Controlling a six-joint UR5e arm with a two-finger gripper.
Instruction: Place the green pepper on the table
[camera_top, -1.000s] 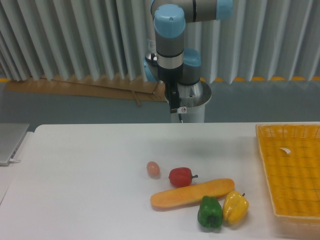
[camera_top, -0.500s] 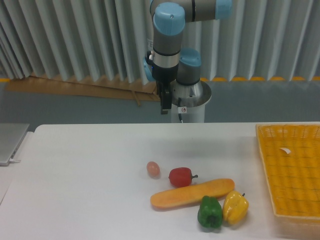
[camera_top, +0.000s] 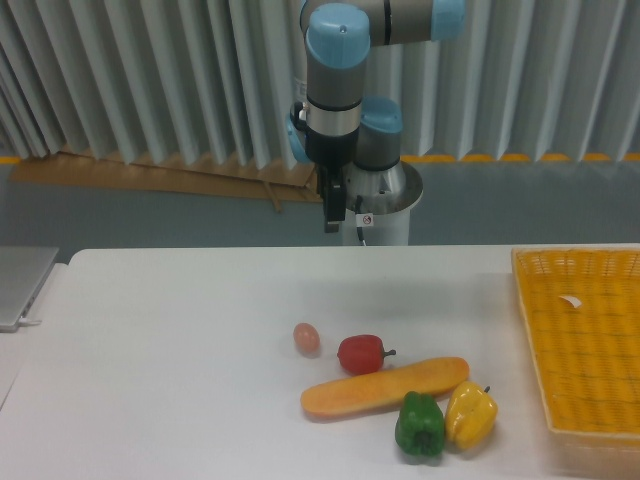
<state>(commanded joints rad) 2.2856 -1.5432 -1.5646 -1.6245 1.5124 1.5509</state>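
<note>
The green pepper (camera_top: 420, 425) stands upright on the white table (camera_top: 170, 350) near the front edge, right of centre. Its right side touches a yellow pepper (camera_top: 470, 413). My gripper (camera_top: 329, 212) hangs from the arm's wrist well above the table's far edge, far behind the pepper, with nothing in it. It shows as a narrow dark piece seen edge-on, so the gap between its fingers cannot be made out.
A long orange squash (camera_top: 385, 388) lies just behind the green pepper, with a red pepper (camera_top: 362, 353) and a small egg (camera_top: 306, 337) further back. A yellow woven basket (camera_top: 580, 350) sits at the right edge. A grey flat device (camera_top: 20, 285) lies at the far left.
The wrist and gripper have turned and shifted slightly left at the back of the table. The vegetables have not moved.
</note>
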